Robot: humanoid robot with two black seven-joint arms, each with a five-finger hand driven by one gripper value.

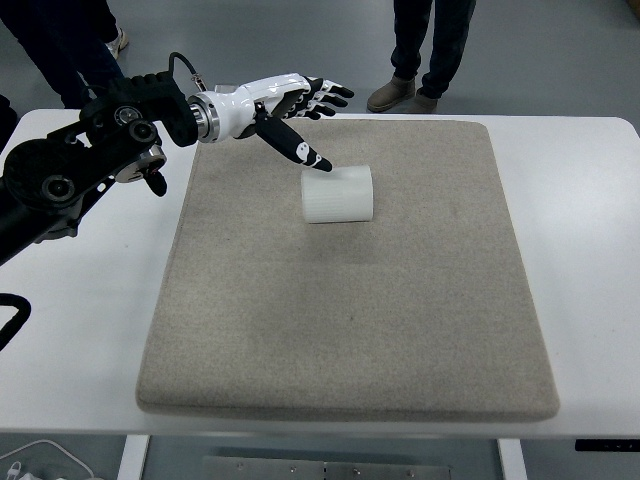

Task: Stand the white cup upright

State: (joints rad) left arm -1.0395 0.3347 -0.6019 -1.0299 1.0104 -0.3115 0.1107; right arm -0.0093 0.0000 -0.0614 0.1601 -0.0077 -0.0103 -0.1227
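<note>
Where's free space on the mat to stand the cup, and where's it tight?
Free: the whole near half of the grey mat, between the white cup lying on its side and the table's near edge, and the mat's right side beside the cup. Tight: the far-left corner, where the left hand reaches in open, its thumb tip near the cup's left end.

There is only one view, the head view. The camera sits high on the robot's side and looks forward and down, from a middle distance. The tabletop [590, 250] fills most of the frame, with its near edge along the bottom. The floor shows along the top of the frame, with the legs of standing persons [425, 50] there. No second view shares the scene.
</note>
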